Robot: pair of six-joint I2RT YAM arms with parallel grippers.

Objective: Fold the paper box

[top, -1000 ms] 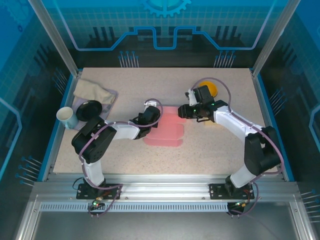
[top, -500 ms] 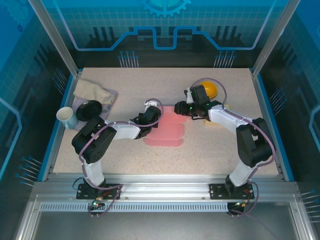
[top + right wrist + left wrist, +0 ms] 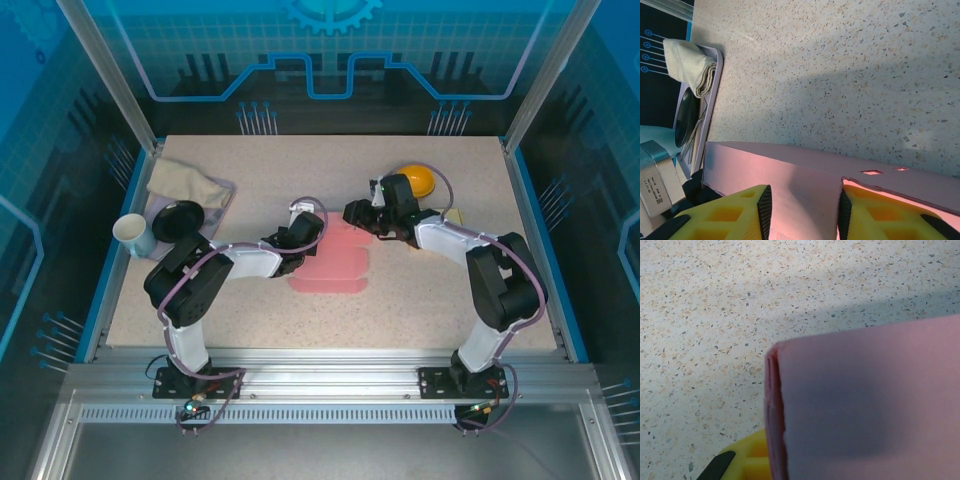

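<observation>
Left gripper (image 3: 297, 245): closed to a sliver on the folded edge of the pink paper box (image 3: 335, 262), at the box's left side. My left arm runs low across the table (image 3: 400, 310), with the elbow near the left edge, the forearm angled right toward the middle, and the wrist turned down over the paper. From the left wrist camera, the stacked layers of the paper box (image 3: 865, 400) occupy the lower right. One yellow finger (image 3: 747, 462) touches the fold from the left.

Right gripper (image 3: 352, 213): jaws partway apart. My right arm bends at the elbow near the right edge. The forearm reaches left and slightly toward the far edge, which puts the gripper at the box's far side. From the right wrist camera, its fingers (image 3: 730, 215) straddle a pink panel of the paper box (image 3: 805, 170). The pads do not press it yet.

The box lies mostly flat at the table's middle, between both grippers. Orange domed object (image 3: 420, 180) just behind the right forearm. Paper cup (image 3: 133, 233), black disc (image 3: 180, 218) and folded cloth (image 3: 185, 183) sit by the left edge, toward the far left corner.
</observation>
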